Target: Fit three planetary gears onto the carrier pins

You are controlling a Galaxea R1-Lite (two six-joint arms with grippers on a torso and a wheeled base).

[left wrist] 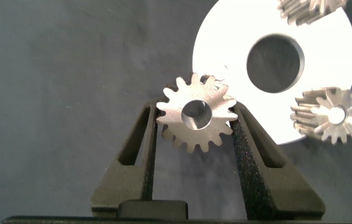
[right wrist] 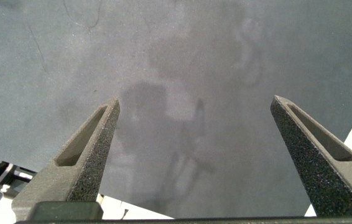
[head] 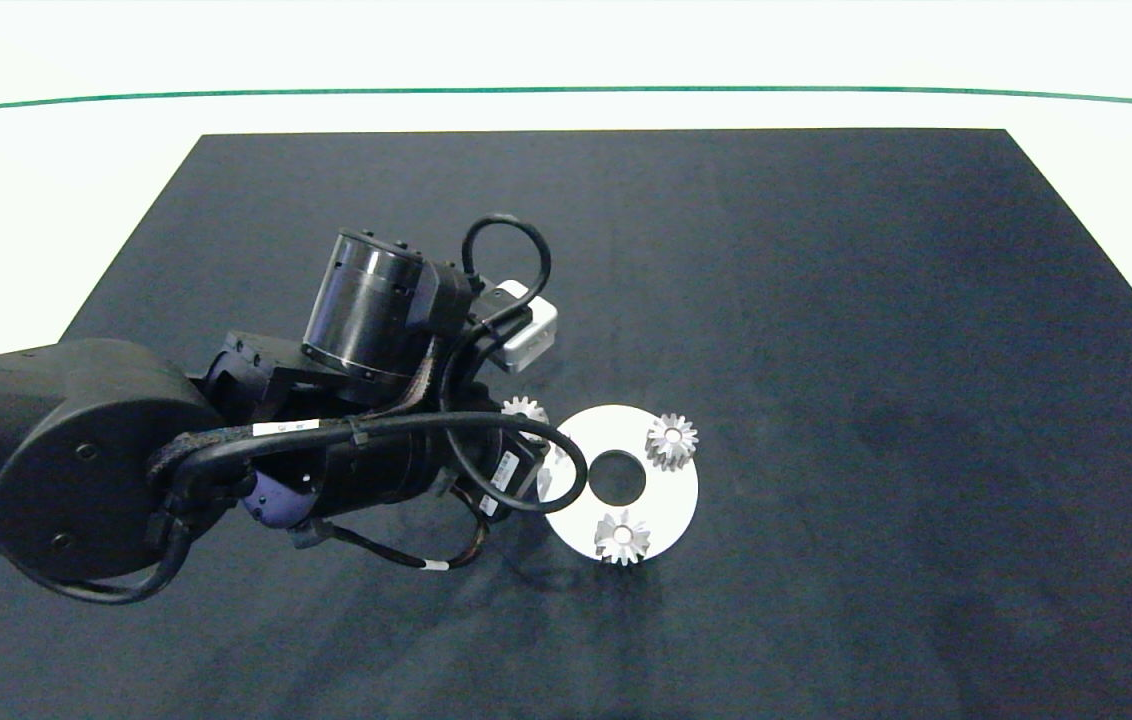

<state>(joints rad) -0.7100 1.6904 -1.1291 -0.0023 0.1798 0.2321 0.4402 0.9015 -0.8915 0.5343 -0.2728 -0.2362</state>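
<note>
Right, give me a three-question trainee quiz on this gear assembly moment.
1. True or false: the left gripper is shut on a gear.
2. How many gears sit on the white disc? A) none B) two C) three
3. Fill in: the right gripper hangs ____ over bare mat.

Key: 1 true. 2 B: one gear and another. 3 open.

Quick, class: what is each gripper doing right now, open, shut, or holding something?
Left gripper: shut on a planetary gear, at the white disc's edge.
Right gripper: open, empty, above the dark mat.
</note>
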